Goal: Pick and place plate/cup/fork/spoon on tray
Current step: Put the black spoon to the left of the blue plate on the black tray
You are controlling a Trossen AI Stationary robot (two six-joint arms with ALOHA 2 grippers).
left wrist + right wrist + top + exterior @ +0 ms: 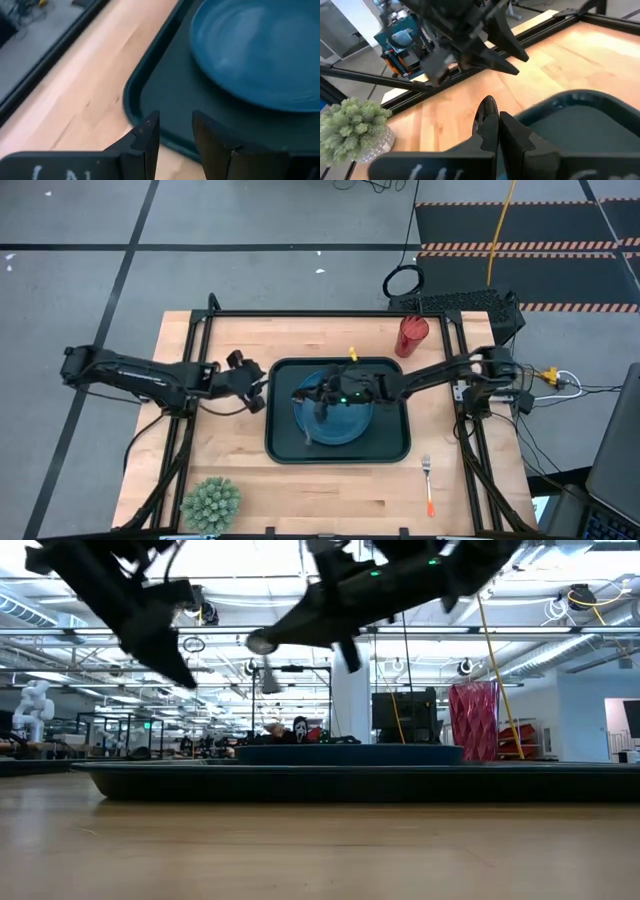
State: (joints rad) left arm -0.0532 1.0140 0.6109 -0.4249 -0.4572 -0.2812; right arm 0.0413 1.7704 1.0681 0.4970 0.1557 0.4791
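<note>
The dark tray (385, 442) lies at the table's middle with the blue plate (340, 420) on it. My right gripper (308, 394) is over the plate's left part, high above the tray, shut on the dark spoon (262, 641). My left gripper (175, 132) hovers open and empty over the tray's left rim (131, 107); it also shows in the high view (255, 392). The red cup (411, 335) stands on the table beyond the tray's far right corner. The orange-handled fork (428, 485) lies flat on the table near the front right. My right gripper pinches the spoon between its two fingers. The handle's end sticks up past the fingertips, and the bowl hangs below them. The fingers lie across the spoon, coming from the table's right. The spoon is lifted clear, high above the tray (340, 780).
A potted green plant (210, 502) stands at the table's near left corner. A black box (465, 305) sits off the far right corner. Bare wood lies left of the tray and along the front edge.
</note>
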